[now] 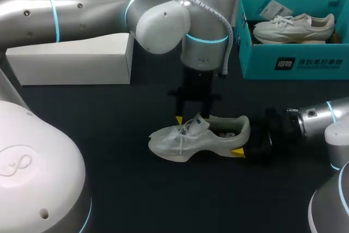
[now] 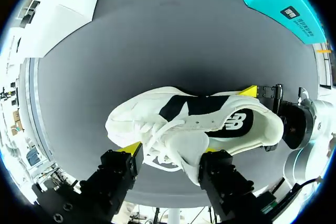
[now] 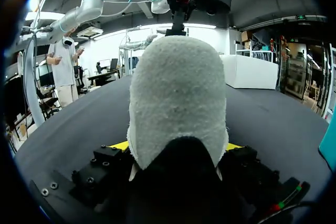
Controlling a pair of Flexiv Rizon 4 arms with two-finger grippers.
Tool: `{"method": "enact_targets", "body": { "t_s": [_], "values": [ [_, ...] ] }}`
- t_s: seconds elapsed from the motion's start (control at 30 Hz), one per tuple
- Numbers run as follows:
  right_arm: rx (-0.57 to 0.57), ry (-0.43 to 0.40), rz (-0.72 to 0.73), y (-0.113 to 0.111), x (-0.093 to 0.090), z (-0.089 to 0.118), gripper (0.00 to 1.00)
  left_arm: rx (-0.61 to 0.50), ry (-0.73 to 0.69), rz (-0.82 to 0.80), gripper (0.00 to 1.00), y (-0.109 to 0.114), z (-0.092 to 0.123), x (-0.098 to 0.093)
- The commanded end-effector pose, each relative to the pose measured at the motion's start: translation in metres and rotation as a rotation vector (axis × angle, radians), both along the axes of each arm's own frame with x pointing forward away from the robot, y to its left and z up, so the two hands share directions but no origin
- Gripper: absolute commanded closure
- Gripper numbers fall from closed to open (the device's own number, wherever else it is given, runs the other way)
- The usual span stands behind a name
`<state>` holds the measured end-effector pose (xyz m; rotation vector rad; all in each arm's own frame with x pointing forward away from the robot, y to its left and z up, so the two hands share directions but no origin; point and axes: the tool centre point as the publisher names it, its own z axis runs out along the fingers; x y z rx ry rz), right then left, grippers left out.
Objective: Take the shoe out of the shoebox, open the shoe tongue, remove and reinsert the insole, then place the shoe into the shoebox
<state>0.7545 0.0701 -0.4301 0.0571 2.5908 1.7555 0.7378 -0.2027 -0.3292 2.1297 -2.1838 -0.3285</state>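
A white shoe [image 1: 199,137] lies on its sole mid-table, toe to the left. My left gripper [image 1: 191,119] comes down over its laces. In the left wrist view that gripper [image 2: 172,150] is open, with the raised shoe tongue [image 2: 184,145] between its fingers and leaning on one of them. My right gripper [image 1: 244,139] comes in from the right and is shut on the shoe's heel. In the right wrist view the heel [image 3: 176,93] fills the gap between the right gripper's [image 3: 176,148] yellow tips. The teal shoebox [image 1: 294,64] stands at the back right.
A second white shoe [image 1: 294,27] lies inside the shoebox. A white box [image 1: 71,58] stands at the back left, under my left arm. Dark tabletop spreads in front of the shoe.
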Motion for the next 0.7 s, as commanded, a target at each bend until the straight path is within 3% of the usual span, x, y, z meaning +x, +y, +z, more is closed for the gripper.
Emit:
{"method": "enact_targets", "body": {
  "t_s": [0.03,0.13,0.7],
  "values": [
    [-0.006,0.001,0.000,0.002,0.000,-0.004,1.00,-0.008,0.014,0.006,0.80,-0.001,-0.004,-0.002],
    [-0.006,0.001,0.000,0.002,0.000,-0.004,1.00,-0.025,0.025,0.002,1.00,-0.001,-0.002,-0.006],
    [-0.006,0.001,0.000,0.002,0.000,-0.004,1.00,-0.123,0.023,0.005,1.00,0.028,0.016,-0.009]
  ]
}}
